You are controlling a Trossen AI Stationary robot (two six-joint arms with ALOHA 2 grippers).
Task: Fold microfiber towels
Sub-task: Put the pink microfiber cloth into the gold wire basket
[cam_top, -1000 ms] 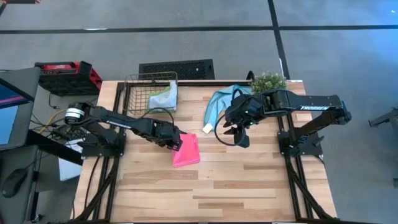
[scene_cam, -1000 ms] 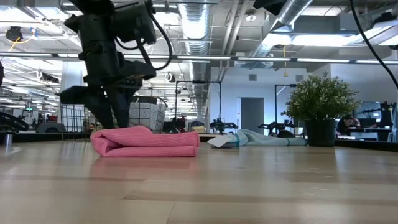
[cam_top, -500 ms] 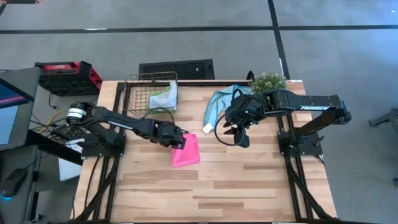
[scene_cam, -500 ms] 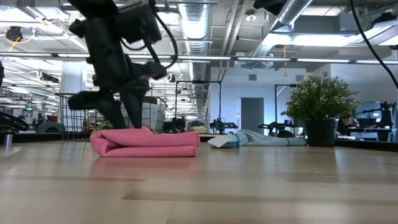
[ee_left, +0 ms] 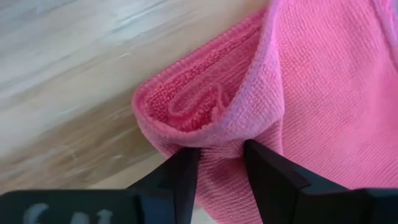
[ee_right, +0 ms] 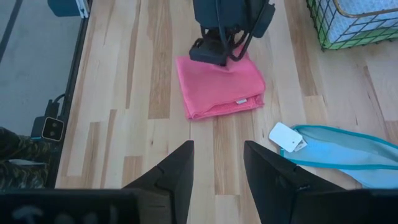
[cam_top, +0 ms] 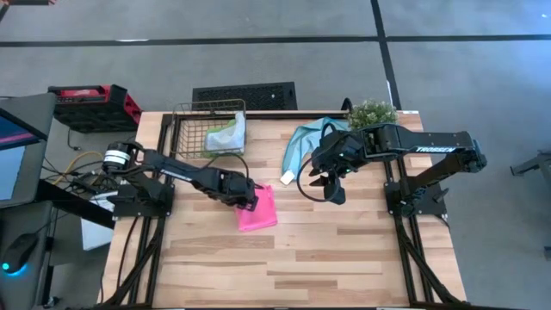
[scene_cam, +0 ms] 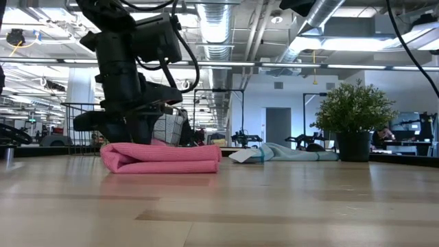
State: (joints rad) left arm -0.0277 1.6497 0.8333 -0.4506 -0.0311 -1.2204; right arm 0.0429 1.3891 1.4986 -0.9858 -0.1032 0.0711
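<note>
Lying near the middle of the worktop (cam_top: 344, 258), slightly toward its left side, the hot pink towel (cam_top: 258, 209) is folded into a thick rectangular pad with several layers. The low view shows a rounded fold at one end and stacked edges at the other; the left wrist view shows the loop-textured inner layers curled inside that fold. A small white tag shows on one edge in the right wrist view.

Left tool (cam_top: 249, 195) sits at the pad's far-left corner, fingers (ee_left: 180, 177) set narrowly apart and pressed against the pink cloth, a ridge of fabric between them; closing on the towel's edge.

Light teal-blue towel (cam_top: 307, 143) lies spread and rumpled near the far edge, right of centre, its white tag (ee_right: 285, 137) resting on the wood toward the pink pad. Right tool (cam_top: 326, 188) hangs above the worktop just beside that cloth, fingers (ee_right: 180, 171) spread, holding nothing.

Wire basket (cam_top: 196, 131) stands at the far-left corner with a pale cloth (cam_top: 227, 133) bundled inside. Small potted plant (cam_top: 372, 113) stands at the far edge toward the right.
</note>
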